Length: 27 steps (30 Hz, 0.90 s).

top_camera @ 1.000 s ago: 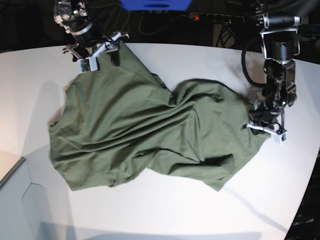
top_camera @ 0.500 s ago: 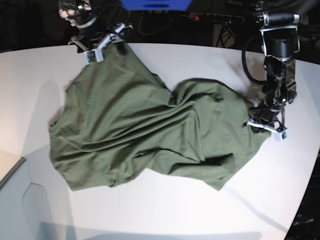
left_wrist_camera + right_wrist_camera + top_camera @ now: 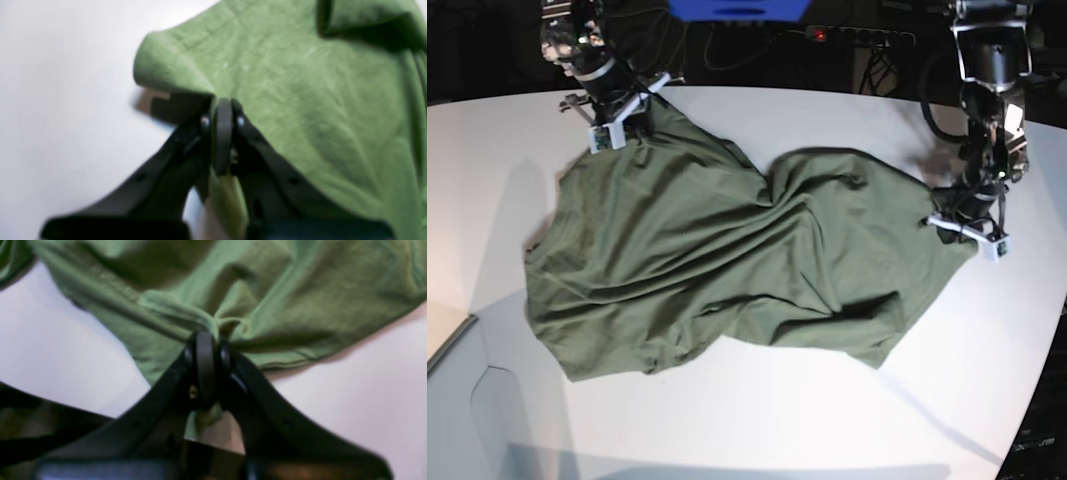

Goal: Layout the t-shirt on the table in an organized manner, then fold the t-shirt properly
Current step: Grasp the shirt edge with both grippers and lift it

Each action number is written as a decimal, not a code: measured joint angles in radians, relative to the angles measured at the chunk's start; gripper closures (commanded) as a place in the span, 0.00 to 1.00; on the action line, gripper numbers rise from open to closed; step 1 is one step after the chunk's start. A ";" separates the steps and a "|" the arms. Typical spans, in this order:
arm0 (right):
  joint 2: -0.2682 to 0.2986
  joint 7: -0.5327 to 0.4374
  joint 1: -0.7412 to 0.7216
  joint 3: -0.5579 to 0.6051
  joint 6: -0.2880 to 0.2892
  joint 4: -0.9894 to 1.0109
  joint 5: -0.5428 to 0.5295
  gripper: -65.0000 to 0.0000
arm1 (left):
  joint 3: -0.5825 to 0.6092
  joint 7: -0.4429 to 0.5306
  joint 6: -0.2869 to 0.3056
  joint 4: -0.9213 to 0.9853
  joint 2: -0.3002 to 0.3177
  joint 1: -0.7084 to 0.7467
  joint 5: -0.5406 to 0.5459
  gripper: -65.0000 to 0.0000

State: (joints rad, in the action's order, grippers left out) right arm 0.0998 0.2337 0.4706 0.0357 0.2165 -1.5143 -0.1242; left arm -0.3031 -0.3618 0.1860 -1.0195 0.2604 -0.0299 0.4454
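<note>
The rumpled t-shirt (image 3: 717, 270) is spread across the middle of the table (image 3: 757, 420), pinched at its far corner by the closed right gripper (image 3: 617, 125) and at its opposite edge by the closed left gripper (image 3: 967, 228).

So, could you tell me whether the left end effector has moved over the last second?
Yes. In the base view the left end effector, shut on the t-shirt, has shifted up towards the table's far edge, dragging that corner of cloth with it.
</note>
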 measured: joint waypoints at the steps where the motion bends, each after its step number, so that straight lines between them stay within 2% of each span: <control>1: 0.003 0.016 0.002 -0.014 0.000 -0.023 0.014 1.00 | 0.000 -0.010 -0.002 -0.029 0.000 0.016 -0.005 1.00; 12: 0.013 0.006 -0.013 -0.229 0.007 -0.304 0.011 1.00 | -0.159 -0.018 0.000 -0.415 -0.010 0.203 -0.001 1.00; 14: 0.005 0.014 -0.013 -0.266 0.063 -0.322 0.012 1.00 | -0.175 -0.025 0.004 -0.455 -0.013 0.239 -0.001 1.00; 17: -0.026 0.010 -0.013 -0.303 0.115 -0.347 0.011 1.00 | -0.200 -0.023 0.005 -0.504 -0.013 0.267 0.002 1.00; 22: -0.057 0.012 -0.010 -0.317 0.223 -0.358 0.015 1.00 | -0.208 -0.016 0.005 -0.525 -0.023 0.304 0.003 1.00; 27: -0.047 0.018 -0.031 -0.314 0.232 -0.332 0.017 1.00 | -0.206 -0.024 0.000 -0.524 -0.055 0.300 -0.001 1.00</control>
State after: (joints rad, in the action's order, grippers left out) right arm 0.0525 0.2520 0.4400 -0.2779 0.4488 -1.8462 -0.1074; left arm -0.5091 -0.3855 0.1860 -1.5436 0.2050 0.2703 0.4446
